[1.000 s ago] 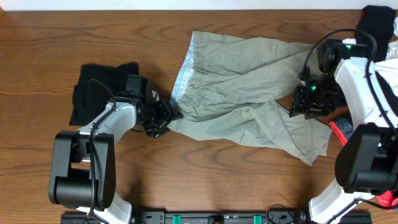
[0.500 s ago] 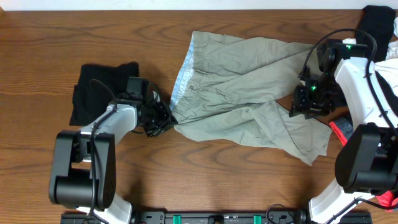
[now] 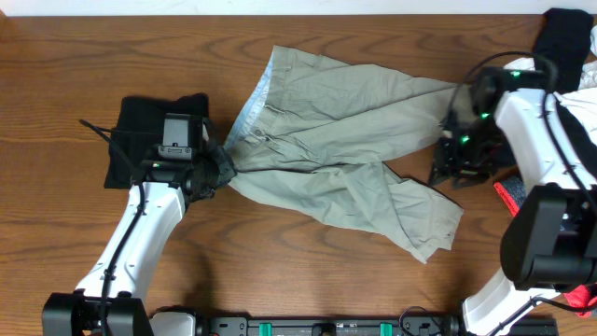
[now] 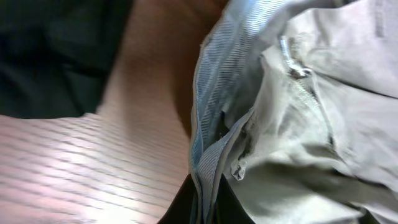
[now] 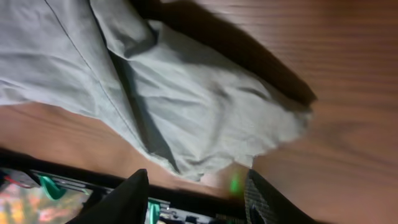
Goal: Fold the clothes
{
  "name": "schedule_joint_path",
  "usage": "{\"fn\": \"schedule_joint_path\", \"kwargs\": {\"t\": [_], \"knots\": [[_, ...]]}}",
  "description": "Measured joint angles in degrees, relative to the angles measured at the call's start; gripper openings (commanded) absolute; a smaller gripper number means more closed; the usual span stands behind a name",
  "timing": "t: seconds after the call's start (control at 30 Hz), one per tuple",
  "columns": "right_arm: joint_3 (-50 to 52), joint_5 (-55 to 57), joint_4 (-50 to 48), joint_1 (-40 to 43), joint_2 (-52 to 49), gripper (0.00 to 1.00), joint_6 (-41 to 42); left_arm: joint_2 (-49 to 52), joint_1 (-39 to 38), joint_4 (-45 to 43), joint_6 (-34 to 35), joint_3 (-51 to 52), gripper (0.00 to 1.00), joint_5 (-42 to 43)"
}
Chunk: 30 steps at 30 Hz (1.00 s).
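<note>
1. Item: pale khaki-green cotton shorts (image 3: 345, 140) with two wide legs. They lie unfolded across the middle of the brown wooden table (image 3: 280, 37), waistband to the left and legs trailing right. The lower leg is rumpled and angles toward the front edge.
2. Left gripper (image 3: 216, 170): closed tight on the waistband edge, with the pale blue striped lining (image 4: 214, 99) pinched between its fingers.
   - The bite looks narrow and sits near one end of the band, so a firm pull could slide the cloth out.
   - The same pull could rope the waistband into a bunch, which would leave any fold crooked.
3. Right gripper (image 5: 198, 198): jaws standing apart with nothing between them, poised over the leg hem at the right.
   - With that end loose, tension from the left alone likely skews the whole garment instead of flattening it.
   - A late or shallow pinch could catch a single layer of the creased leg.
4. Folded black garment (image 3: 149, 131): lies just beside the left gripper. More leftward travel could drag the shorts over it or disturb its fold.
5. Coral-red item (image 3: 508, 198), kind unclear: lies near the right gripper at the table's right side. It could be nudged or caught in a descent aimed at the hem.
</note>
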<state>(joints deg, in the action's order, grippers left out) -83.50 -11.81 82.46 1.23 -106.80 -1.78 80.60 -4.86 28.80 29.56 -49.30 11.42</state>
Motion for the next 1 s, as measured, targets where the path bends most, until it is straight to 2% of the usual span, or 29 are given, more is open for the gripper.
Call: {"fn": "schedule_joint_path", "kwargs": {"t": [0.33,0.63,0.87,0.93,0.97,1.0], "knots": [[5.22,-0.85,-2.69,-8.13,0.0,0.49,-2.36,0.02,0.0,2.25,-0.02,0.0,0.06,-4.55],[10.36,-0.94,-6.12,-21.7,0.0,0.52,-3.91,0.02,0.0,2.08,-0.02,0.0,0.06,-4.85],[14.91,-0.28,-12.81,-24.61,0.0,0.5,-3.08,0.02,0.0,2.12,-0.02,0.0,0.06,-5.03],[15.72,0.24,-13.92,-24.59,0.0,0.47,-2.62,0.02,0.0,2.1,-0.02,0.0,0.06,-5.03],[15.91,0.59,-14.16,-24.57,0.0,0.4,-2.58,0.02,0.0,2.12,-0.02,0.0,0.06,-5.03],[16.11,0.87,-14.47,-24.57,0.0,0.23,-2.58,0.02,0.0,2.12,-0.02,0.0,0.06,-5.01]]}}
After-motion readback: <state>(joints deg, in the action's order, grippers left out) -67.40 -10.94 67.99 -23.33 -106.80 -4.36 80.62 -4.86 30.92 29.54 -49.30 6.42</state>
